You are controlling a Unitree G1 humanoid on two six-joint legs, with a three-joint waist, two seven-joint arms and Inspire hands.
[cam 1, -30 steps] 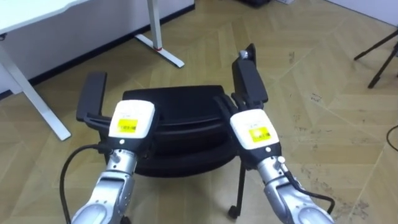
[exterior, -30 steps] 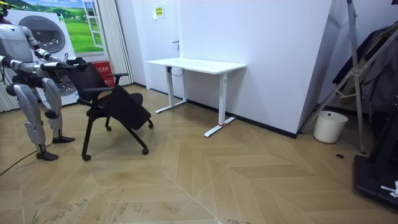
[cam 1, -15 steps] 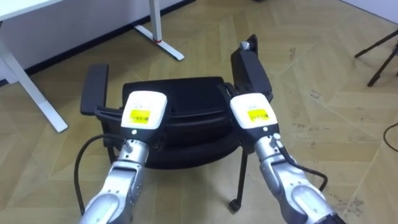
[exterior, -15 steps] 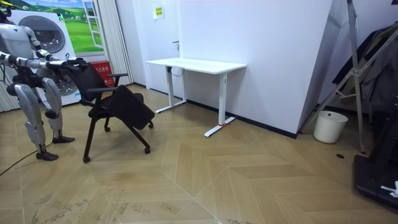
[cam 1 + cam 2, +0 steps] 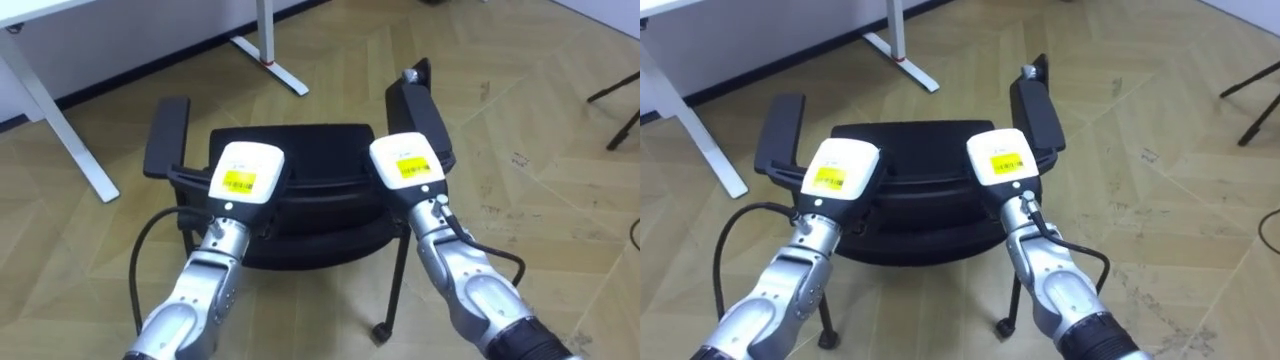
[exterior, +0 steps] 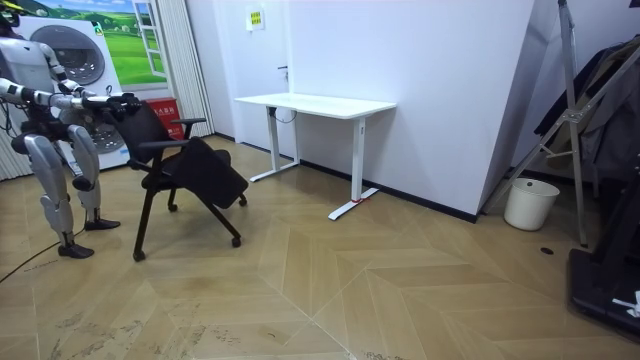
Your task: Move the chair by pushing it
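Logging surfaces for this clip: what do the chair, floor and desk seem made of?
Chair: matte black; seat looks like fabric or plastic, thin frame like painted metal.
Floor: wood-look chevron planks, scuffed; solid wood or laminate unclear.
Desk: smooth white top, probably laminate, on a white, likely metal, frame.
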